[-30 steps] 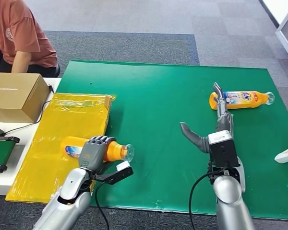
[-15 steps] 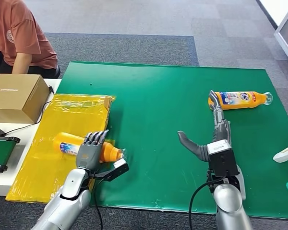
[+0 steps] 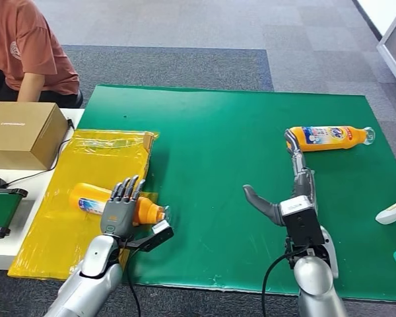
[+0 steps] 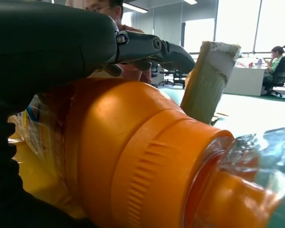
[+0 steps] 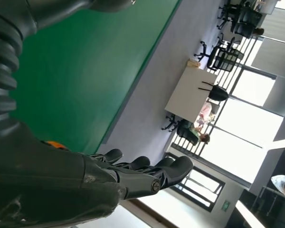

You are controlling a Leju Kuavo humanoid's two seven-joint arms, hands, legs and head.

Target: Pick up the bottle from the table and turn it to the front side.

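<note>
My left hand [image 3: 120, 210] hovers over 1 orange bottle [image 3: 89, 198] lying on the yellow sheet [image 3: 46, 231], fingers spread, holding nothing. My right hand [image 3: 290, 191] stretches open toward the second bottle [image 3: 330, 137] on the green mat [image 3: 216, 145], fingertips near its base, ready to grasp.

You have open green mat [image 3: 211, 172] between your two hands, with nothing lying across the middle of the table. Your right hand [image 3: 290, 181] has bare mat up to the far bottle [image 3: 330, 137] near the table's right edge. On the left, the cardboard box [image 3: 22, 132] and a seated person [image 3: 26, 53] crowd the table's left edge beyond the yellow bag [image 3: 81, 165].
</note>
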